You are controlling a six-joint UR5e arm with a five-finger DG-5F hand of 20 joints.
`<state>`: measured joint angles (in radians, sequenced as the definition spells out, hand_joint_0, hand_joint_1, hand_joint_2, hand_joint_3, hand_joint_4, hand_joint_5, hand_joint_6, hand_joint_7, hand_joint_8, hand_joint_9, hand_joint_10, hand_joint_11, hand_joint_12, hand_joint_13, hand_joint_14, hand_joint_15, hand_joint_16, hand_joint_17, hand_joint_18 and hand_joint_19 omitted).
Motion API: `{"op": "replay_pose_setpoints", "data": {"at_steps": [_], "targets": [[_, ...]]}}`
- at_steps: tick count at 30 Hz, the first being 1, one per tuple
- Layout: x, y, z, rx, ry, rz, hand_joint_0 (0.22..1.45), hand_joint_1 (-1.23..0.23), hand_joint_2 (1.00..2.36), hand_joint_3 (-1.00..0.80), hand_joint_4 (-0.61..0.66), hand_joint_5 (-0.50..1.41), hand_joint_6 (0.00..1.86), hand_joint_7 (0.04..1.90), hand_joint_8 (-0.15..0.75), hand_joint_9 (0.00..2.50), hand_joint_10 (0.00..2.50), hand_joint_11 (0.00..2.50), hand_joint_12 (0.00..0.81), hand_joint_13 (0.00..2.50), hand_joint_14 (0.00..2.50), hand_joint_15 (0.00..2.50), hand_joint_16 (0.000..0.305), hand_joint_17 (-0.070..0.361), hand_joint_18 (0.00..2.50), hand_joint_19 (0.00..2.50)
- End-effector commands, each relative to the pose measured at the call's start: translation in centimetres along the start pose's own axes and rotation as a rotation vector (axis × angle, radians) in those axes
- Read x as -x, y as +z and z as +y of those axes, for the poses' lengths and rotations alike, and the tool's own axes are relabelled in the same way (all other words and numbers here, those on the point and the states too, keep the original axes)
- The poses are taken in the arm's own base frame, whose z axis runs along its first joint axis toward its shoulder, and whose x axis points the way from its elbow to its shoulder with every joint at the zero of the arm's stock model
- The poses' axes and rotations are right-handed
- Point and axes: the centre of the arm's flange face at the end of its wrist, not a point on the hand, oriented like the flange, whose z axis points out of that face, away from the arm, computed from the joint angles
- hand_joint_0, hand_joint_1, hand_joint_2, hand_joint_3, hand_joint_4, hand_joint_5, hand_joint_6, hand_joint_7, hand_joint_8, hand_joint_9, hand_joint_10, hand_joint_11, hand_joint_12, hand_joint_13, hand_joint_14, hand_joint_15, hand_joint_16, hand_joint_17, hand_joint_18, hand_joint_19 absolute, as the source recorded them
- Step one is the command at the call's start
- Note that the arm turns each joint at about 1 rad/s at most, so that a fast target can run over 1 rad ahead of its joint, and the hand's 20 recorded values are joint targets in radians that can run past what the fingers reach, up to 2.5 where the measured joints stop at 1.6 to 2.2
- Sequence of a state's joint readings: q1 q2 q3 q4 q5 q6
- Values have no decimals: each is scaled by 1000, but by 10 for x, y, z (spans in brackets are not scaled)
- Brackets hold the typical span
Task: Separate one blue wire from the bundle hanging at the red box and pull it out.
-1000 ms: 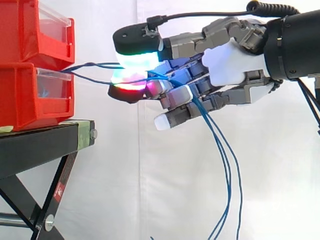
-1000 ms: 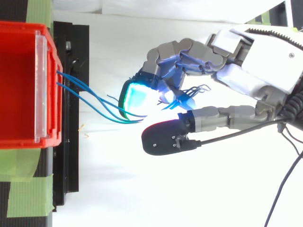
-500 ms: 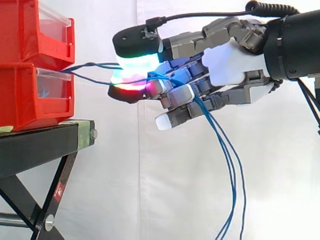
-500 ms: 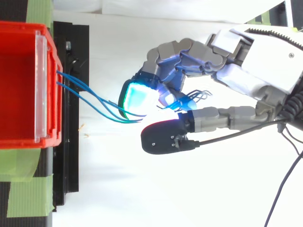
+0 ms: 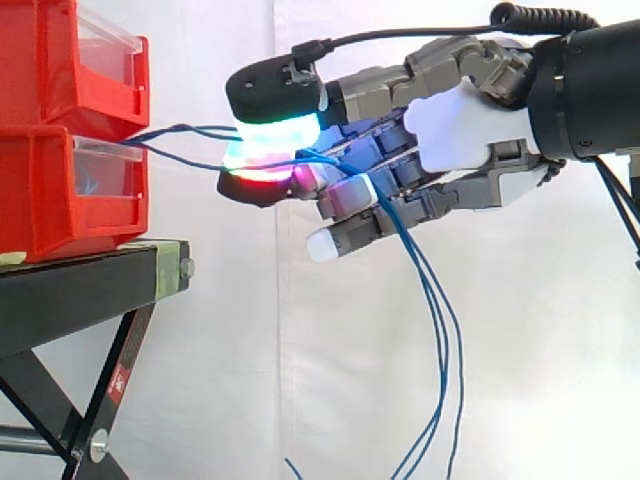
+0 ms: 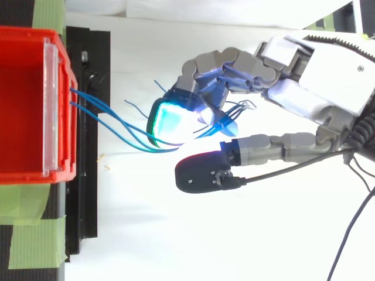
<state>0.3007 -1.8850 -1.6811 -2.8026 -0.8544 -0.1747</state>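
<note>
Here, hand (image 5: 462, 128) pinches blue wires (image 6: 107, 116) near red box (image 5: 60, 205)

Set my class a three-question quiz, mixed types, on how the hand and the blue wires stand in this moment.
1. True or false: the blue wires run from the red bins to the hand.
2. The hand is: A open, clear of the wires; B shut on the blue wires; C reaching inside a red bin.
3. Fill in: beyond the hand, the wires hang ____.
Key: 1 true; 2 B; 3 down.
</note>
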Motion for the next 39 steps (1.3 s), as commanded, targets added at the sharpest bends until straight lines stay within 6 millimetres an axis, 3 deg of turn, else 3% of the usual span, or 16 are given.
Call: {"op": "replay_pose_setpoints", "data": {"at_steps": [1,17,22,26,31,39], "targets": [[0,0,0,0,0,0,739,-983,1025,-165,230,-292,857,1144,315,0,782,1557,334,174,1351,1289,38,85,370,808],[0,0,1,2,2,0,729,-993,1025,-199,220,-295,851,1126,318,0,874,1534,328,168,1368,1276,37,84,368,809],[0,0,0,0,0,0,632,-941,1006,-422,243,-290,843,1113,337,28,894,1539,336,193,1405,1279,37,84,380,834],[0,0,0,1,1,0,596,-914,1000,-500,259,-290,838,1117,342,43,903,1543,341,194,1428,1283,38,86,380,850],[0,0,0,0,0,0,568,-856,1000,-499,277,-285,839,1095,356,83,1037,1462,348,229,1477,1245,40,90,417,872],[0,0,0,0,0,0,615,-761,1013,-346,277,-270,853,1052,349,154,1152,1373,342,317,1473,1221,38,86,474,903]]}}
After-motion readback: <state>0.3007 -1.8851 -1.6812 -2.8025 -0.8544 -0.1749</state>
